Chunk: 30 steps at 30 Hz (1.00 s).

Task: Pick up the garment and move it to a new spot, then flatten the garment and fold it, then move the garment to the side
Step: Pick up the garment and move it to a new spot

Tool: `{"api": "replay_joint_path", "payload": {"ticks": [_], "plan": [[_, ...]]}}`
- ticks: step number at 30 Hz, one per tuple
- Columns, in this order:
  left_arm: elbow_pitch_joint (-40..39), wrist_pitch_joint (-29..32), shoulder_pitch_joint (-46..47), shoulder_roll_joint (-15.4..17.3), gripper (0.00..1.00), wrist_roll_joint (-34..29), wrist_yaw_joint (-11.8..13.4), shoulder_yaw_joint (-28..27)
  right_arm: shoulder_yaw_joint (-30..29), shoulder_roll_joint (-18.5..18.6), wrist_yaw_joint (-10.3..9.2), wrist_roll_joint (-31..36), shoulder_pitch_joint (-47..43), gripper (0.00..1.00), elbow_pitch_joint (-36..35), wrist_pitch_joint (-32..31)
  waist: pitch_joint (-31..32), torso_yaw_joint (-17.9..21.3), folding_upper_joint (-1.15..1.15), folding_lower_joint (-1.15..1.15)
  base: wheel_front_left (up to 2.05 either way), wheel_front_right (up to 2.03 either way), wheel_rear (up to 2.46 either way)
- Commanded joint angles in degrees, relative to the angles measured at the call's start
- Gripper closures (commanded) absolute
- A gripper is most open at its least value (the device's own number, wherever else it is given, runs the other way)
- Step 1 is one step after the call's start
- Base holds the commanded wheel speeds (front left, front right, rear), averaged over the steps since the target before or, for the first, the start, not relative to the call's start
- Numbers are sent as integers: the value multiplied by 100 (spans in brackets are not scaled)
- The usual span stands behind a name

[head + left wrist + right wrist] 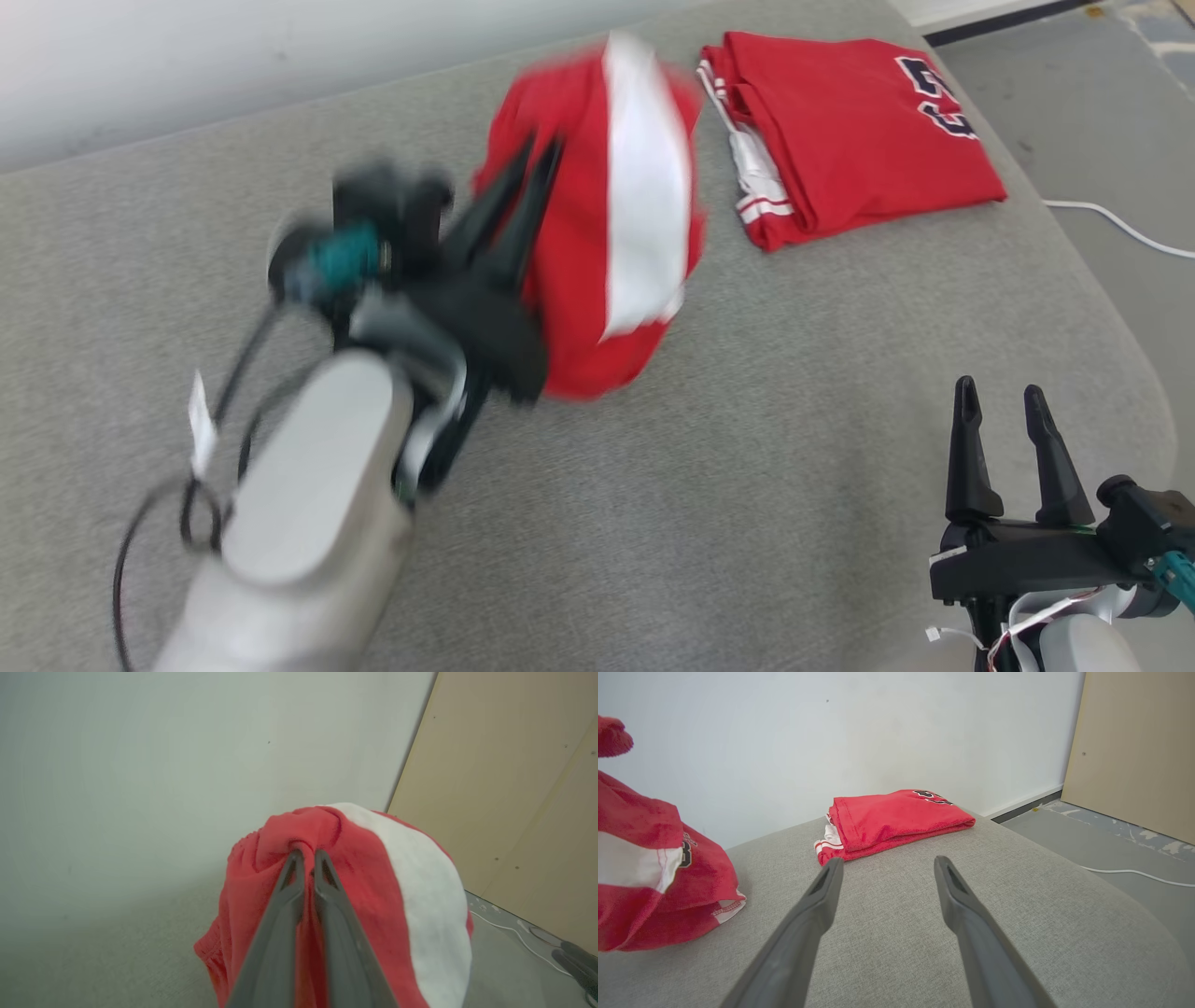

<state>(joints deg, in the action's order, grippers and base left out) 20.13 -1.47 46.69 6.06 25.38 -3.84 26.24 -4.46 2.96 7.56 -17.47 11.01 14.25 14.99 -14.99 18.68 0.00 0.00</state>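
Red cloth with a white band, the garment (579, 233), hung bunched from the left gripper (544, 154) in the head view, just left of a folded red jersey (859, 121) on the grey cushion (747, 485), probably held up for carrying to a new spot; blur hid the grip itself. Right gripper (999, 390) sat well below the jersey, fingers apart, holding nothing. Left wrist view settled the grip: both fingers pinched a fold at the garment's (364, 872) top. Right wrist view added that the garment's (644, 882) lower edge seemed to brush the cushion, left of the jersey (896, 814)
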Motion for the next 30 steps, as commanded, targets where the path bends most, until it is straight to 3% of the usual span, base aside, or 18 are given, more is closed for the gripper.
{"api": "replay_joint_path", "payload": {"ticks": [1, 11, 16, 17, 19, 30], "plan": [[58, -159, -343, 95, 100, -23, 78, 8, 10, -10, -17, 11, -56, 0, 15, 25, 33, -130, 0, 0, 0, 0, 0], [62, -818, -2227, 584, 100, 40, 486, -117, 85, -8, -17, 100, -141, 0, 55, 25, 275, -547, 0, 0, 0, 0, 0], [-165, -949, -2653, 698, 100, 42, 596, -156, 152, -7, -17, 137, -219, 0, 82, 25, 415, -753, 0, 0, 0, 0, 0], [-210, -978, -2728, 716, 59, 37, 627, -157, 172, -6, -17, 152, -236, 0, 93, 25, 451, -803, 0, 0, 0, 0, 0], [-255, -1005, -2821, 737, 0, -9, 666, -134, 211, -8, -16, 181, -273, 0, 116, 25, 532, -906, 0, 0, 0, 0, 0], [-568, -1321, -3048, 895, 0, -236, 859, -306, 519, -4, -17, 365, -283, 0, 80, 25, 959, -1319, 0, 0, 0, 0, 0]]}}
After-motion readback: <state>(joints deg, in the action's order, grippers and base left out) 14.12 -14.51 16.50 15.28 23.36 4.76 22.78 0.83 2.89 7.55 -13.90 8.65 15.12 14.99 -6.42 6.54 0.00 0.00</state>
